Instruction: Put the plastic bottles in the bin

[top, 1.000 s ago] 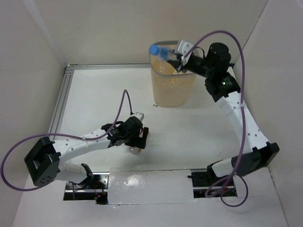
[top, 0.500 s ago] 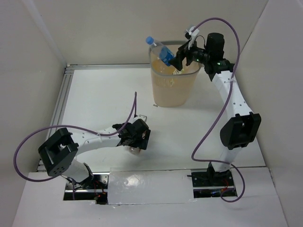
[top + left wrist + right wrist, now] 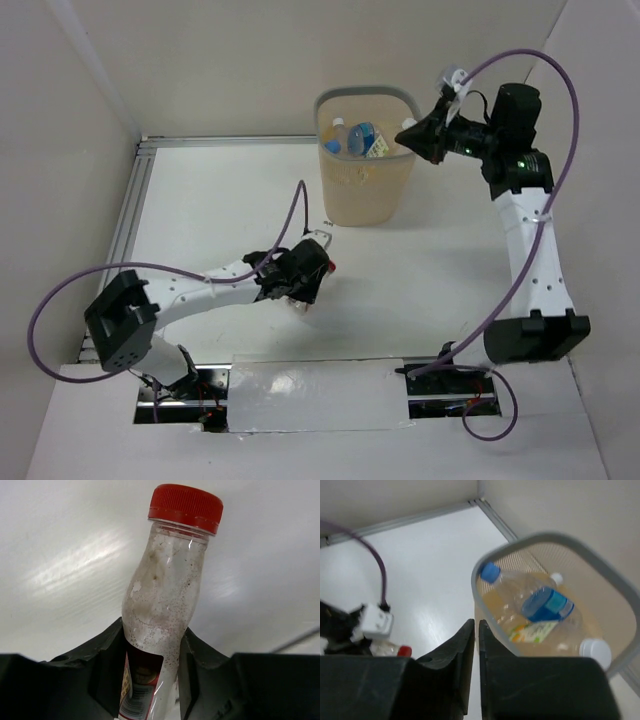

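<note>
The beige bin stands at the far middle of the table, its grey rim large in the right wrist view. Several plastic bottles lie inside it, among them a blue-labelled one with a blue cap and a cream-labelled one. My right gripper hovers just right of the rim, shut, with nothing between its fingers. My left gripper is low over the table's middle, shut on a clear red-capped bottle whose cap sticks out ahead of the fingers.
An aluminium rail runs along the table's left and far edges. White walls close in on the left, back and right. Purple cables loop from both arms. A taped white strip lies between the arm bases.
The right gripper let go of the blue-labelled bottle, which dropped into the bin, then drew back to the right and shut. The left gripper closed on the red-capped bottle and shifted slightly towards the bin.
</note>
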`<state>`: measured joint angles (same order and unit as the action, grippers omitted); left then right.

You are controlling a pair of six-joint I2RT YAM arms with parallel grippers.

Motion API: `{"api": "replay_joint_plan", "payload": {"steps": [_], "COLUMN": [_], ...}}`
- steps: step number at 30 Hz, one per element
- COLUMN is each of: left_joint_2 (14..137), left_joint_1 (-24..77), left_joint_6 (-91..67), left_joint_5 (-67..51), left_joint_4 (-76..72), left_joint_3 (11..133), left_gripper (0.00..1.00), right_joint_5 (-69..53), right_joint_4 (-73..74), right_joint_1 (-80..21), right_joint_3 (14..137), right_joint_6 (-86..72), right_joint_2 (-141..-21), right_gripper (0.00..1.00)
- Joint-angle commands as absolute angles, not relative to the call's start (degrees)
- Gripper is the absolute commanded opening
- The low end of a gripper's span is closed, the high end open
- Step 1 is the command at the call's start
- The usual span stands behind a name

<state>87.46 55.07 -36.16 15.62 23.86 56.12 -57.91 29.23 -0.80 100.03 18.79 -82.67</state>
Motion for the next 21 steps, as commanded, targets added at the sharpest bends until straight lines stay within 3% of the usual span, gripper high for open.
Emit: {"api": "replay_joint_plan", "payload": {"steps": [1, 3, 4, 8, 16, 20, 21], "left_joint_2": [77.45, 75.68, 75.15, 78.04, 98.84, 108.77, 110.90], "left_joint_1": [55.90, 55.90, 54.33, 49.67, 40.53, 38.68, 37.89], "left_joint_6": [-28.60, -25.50, -24.10, -20.31, -25.74, -29.87, -31.19], "left_joint_5": [12.67, 11.35, 10.29, 6.25, 2.73, 2.54, 2.55], "left_joint_4": [22.16, 19.44, 18.21, 10.39, -5.08, -8.26, -7.74], "left_joint_3": [67.04, 71.87, 76.85, 89.42, 107.92, 115.73, 120.28], "left_gripper": [0.07, 0.07, 0.07, 0.07, 0.08, 0.16, 0.16], "right_joint_5": [-58.27, -59.76, -61.07, -60.30, -52.57, -50.46, -49.93], "right_joint_4": [41.65, 44.81, 48.04, 54.32, 53.17, 51.95, 51.25], "right_joint_1": [3.59, 6.23, 8.24, 8.79, 5.19, 5.19, 4.66], "right_joint_3": [93.63, 87.12, 85.45, 79.12, 66.98, 64.08, 63.46], "right_joint_6": [28.96, 34.25, 36.71, 49.99, 49.66, 47.72, 47.20], "right_joint_2": [-77.53, -75.16, -73.06, -67.51, -60.39, -58.37, -58.36], "right_gripper": [0.17, 0.23, 0.22, 0.00, 0.00, 0.00, 0.05]}}
